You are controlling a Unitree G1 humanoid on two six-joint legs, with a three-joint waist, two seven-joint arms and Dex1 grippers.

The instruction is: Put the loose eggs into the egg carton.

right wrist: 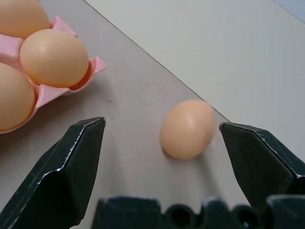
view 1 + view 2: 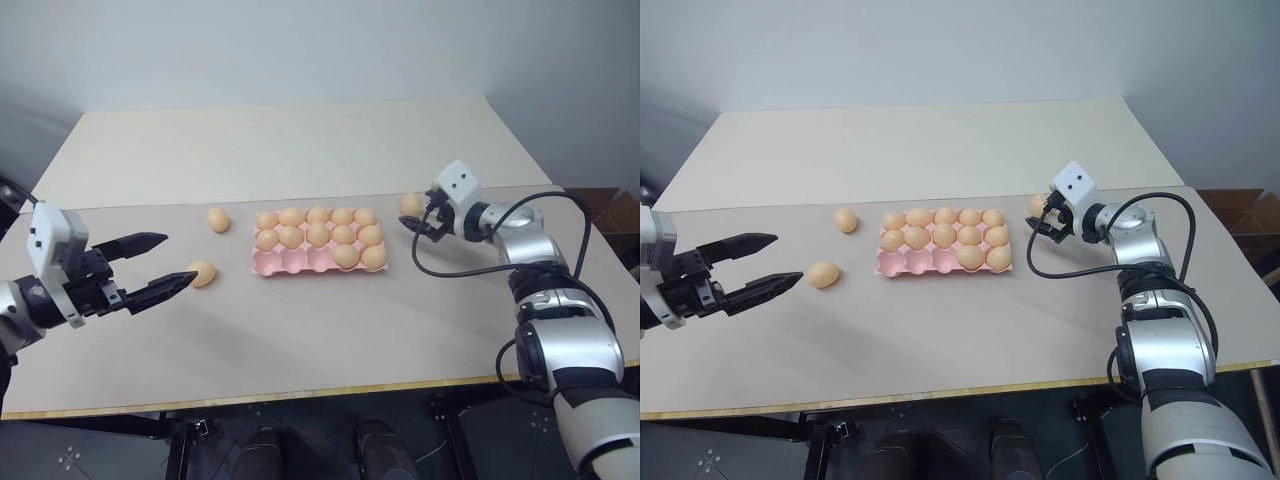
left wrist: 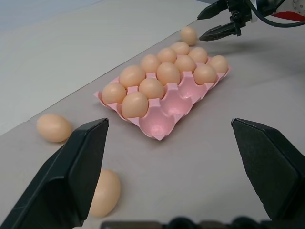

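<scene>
Loose egg (image 1: 187,129) between open right jaws.

Both arms out, both grippers wide open.
Left gripper (image 2: 155,268) sits at the frame's left edge, black fingers (image 2: 132,245) spread and pointing right. Right gripper (image 2: 425,220) at right centre points left, arm bent at the elbow, empty.

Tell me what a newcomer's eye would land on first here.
First, the pink egg carton at the middle of the table, nearly full, with three near-row cups bare. Next, three loose eggs: two to its left, by the open left gripper, and one to its right, just ahead of the open right gripper.
</scene>
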